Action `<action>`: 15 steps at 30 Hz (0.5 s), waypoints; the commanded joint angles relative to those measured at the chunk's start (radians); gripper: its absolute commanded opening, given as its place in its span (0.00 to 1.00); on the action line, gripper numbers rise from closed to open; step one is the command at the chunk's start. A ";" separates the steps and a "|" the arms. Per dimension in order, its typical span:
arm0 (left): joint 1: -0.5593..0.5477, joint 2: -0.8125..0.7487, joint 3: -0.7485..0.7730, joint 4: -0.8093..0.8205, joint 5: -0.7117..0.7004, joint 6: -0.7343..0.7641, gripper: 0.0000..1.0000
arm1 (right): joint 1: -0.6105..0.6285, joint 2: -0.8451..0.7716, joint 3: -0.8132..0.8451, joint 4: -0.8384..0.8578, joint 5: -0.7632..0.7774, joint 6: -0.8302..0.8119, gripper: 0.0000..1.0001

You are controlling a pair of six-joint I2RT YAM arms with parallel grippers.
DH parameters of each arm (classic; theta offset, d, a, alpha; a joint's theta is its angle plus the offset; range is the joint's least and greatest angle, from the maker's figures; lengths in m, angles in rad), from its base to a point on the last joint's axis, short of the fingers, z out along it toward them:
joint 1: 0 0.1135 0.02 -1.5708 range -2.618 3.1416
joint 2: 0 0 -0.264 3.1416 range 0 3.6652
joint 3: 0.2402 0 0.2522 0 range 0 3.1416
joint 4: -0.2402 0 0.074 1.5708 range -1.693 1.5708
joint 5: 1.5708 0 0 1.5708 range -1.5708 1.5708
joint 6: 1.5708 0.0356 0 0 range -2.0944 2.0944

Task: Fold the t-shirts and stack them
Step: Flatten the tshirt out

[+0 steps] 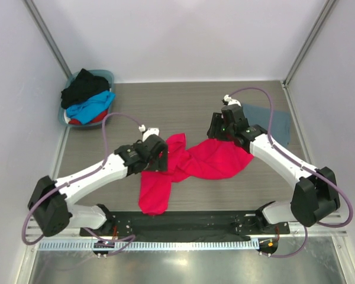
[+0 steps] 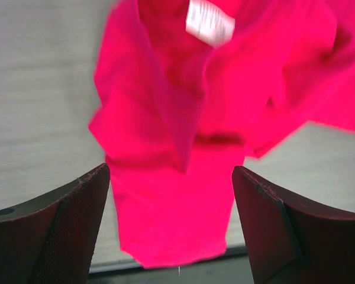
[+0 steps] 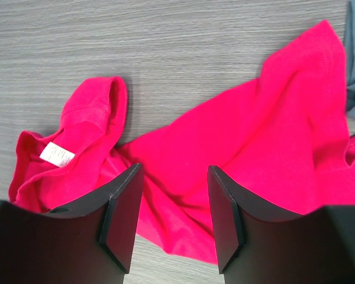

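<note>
Shirt (image 1: 216,160) crumpled mid-table; both jaws spread, empty. Suggest left gripper (image 2: 171,177) and right gripper (image 3: 174,171) pinch separate corners, then pull flat.

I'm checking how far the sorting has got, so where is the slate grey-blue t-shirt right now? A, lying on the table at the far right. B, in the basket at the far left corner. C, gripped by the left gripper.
A: the grey-blue t-shirt lies flat on the table near its far right edge, well away from the basket, and no gripper holds it.
</note>
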State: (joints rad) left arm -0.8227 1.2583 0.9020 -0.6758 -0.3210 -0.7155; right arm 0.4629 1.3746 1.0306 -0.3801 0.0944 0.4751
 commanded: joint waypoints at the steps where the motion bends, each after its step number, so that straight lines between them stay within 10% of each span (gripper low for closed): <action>1: -0.003 0.116 0.142 -0.002 -0.179 0.043 0.84 | 0.005 -0.023 -0.007 0.035 -0.036 -0.015 0.53; 11: 0.029 0.388 0.276 -0.033 -0.205 0.082 0.62 | 0.006 -0.049 -0.015 0.035 -0.059 -0.016 0.53; 13: 0.065 0.385 0.267 -0.010 -0.176 0.096 0.44 | 0.005 -0.052 -0.017 0.037 -0.061 -0.016 0.53; 15: 0.109 0.349 0.239 0.010 -0.162 0.103 0.06 | 0.006 -0.054 -0.021 0.037 -0.070 -0.020 0.53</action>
State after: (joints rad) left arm -0.7765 1.6608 1.1458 -0.6922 -0.4702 -0.6338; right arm 0.4629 1.3636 1.0149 -0.3721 0.0479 0.4717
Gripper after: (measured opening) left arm 0.171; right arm 0.533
